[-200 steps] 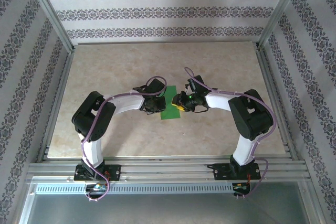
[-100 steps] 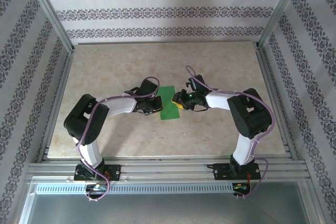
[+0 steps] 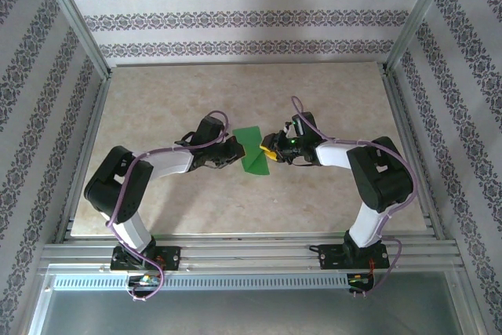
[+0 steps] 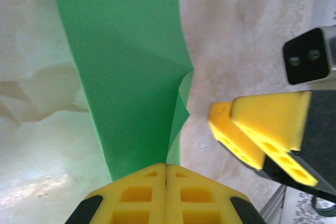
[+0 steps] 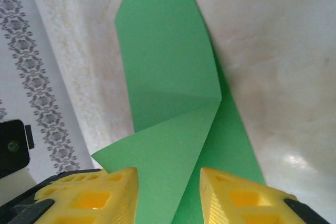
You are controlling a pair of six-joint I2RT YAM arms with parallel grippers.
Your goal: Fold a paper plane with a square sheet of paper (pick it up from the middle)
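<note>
The square sheet of paper (image 3: 254,151) is bright green and partly folded, lying mid-table between both grippers. My left gripper (image 3: 234,150) is at its left edge. In the left wrist view the yellow pads (image 4: 140,195) are pressed together, with the paper (image 4: 126,72) running up out of the seam of the gripper (image 4: 166,167). My right gripper (image 3: 270,149) is at the paper's right edge. In the right wrist view its fingers (image 5: 107,192) stand apart, and a raised folded flap of paper (image 5: 168,145) passes between them at the gripper (image 5: 169,195).
The beige tabletop (image 3: 172,100) is bordered by a metal frame and patterned walls (image 3: 251,17). In the left wrist view, the right gripper's yellow fingers (image 4: 257,132) sit close to the right of the paper.
Both grippers have shifted slightly toward the back of the table with the left gripper now higher. The paper's near part now stands higher and more folded.
</note>
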